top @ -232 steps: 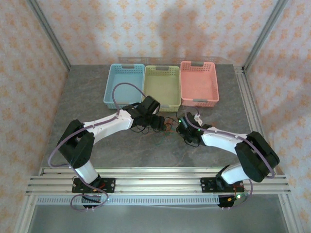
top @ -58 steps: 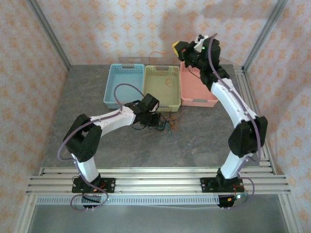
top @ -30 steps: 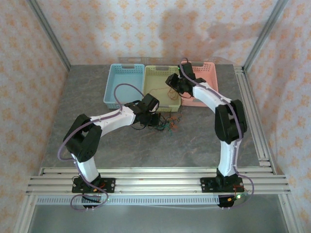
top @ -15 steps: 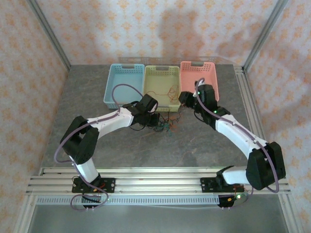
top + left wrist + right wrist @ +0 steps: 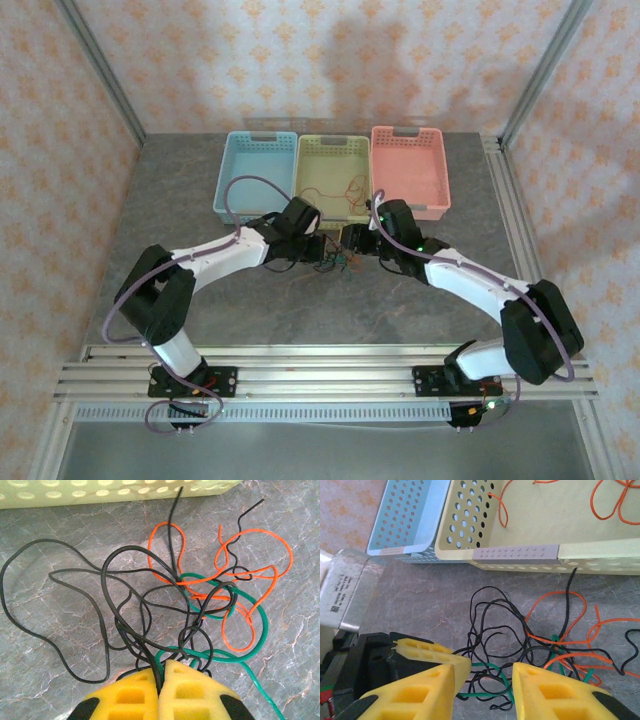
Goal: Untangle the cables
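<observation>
Looking down from the top camera: one grey stone-look table (image 5: 300,310). Two arms, the left arm (image 5: 215,250) coming in from 8 o'clock, the right arm (image 5: 470,285) from 4 o'clock, meeting near table centre.

Three baskets side by side at 12 o'clock: blue basket (image 5: 224,180), green basket (image 5: 333,141), pink basket (image 5: 408,131), running from 11 to 1 o'clock.

Cables (image 5: 190,615): one tangle on the table just at 6 o'clock of the green basket, between the two grippers.
- One green strand (image 5: 264,625).
- Orange strands (image 5: 280,542): cannot tell whether one or two.
- Black strands (image 5: 103,580): at least two, exact count not clear in the knot.
- Separate loose orange cable (image 5: 349,189) lies inside the green basket.

Left gripper (image 5: 161,672) at 9 o'clock of the tangle: yellow fingers pressed together, pinching a bundle of black strands.

Right gripper (image 5: 492,672) at 3 o'clock of the tangle: yellow fingers partly apart, gripping nothing; green and black strands lie on the table under the gap.

Writing: a grey metal block on the left arm carries a printed label (image 5: 340,592), at 9 o'clock in the right wrist view. Print too small to read.
</observation>
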Controlling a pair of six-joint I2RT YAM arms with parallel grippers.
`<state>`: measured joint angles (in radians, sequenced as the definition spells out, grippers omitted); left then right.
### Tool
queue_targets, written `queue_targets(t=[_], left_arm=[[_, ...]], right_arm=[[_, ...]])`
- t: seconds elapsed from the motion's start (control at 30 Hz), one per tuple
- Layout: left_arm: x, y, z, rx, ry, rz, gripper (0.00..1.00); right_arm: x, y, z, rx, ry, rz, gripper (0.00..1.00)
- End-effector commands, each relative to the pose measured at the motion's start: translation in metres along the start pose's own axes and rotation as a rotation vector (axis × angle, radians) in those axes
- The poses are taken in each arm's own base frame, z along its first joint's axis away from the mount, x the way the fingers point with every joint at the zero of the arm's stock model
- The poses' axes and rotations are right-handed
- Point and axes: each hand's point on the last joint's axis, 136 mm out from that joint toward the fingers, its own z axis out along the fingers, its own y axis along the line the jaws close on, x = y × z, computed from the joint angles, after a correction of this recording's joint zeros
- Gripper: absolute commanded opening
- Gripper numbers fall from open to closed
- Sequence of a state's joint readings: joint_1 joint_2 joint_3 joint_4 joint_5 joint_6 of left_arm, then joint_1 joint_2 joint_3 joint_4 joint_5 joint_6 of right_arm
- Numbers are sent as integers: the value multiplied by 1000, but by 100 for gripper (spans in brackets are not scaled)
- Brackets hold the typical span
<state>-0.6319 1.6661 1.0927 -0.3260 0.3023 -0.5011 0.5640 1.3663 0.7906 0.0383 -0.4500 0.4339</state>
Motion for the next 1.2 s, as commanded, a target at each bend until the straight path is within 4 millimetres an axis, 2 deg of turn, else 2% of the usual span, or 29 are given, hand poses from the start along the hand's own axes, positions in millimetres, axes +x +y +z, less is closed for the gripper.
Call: queue_targets(t=[0.0,0.13,0.27,0.4,0.63,0.97,1.17], left_arm=[[-13,0,-12,4,-68,-14,0],[-13,1,-14,2,-77,-16,0],[-14,2,-16,-2,-90,-19,0],[-15,1,-17,3,-98,-20,0],[-16,-1,-18,15,-103,-9,0],[-17,-8,-25,64,-135,7,0],[-16,-15,-26,88,-132,27,0]], right_arm=[[6,0,3,-14,29,29,36],[23,-2,9,-37,97,76,36],[29,-15,12,14,109,111,36],[31,-19,14,35,115,125,36],[33,-17,30,-2,127,186,35],[30,-37,33,38,115,273,35],[30,-40,34,42,118,290,35]])
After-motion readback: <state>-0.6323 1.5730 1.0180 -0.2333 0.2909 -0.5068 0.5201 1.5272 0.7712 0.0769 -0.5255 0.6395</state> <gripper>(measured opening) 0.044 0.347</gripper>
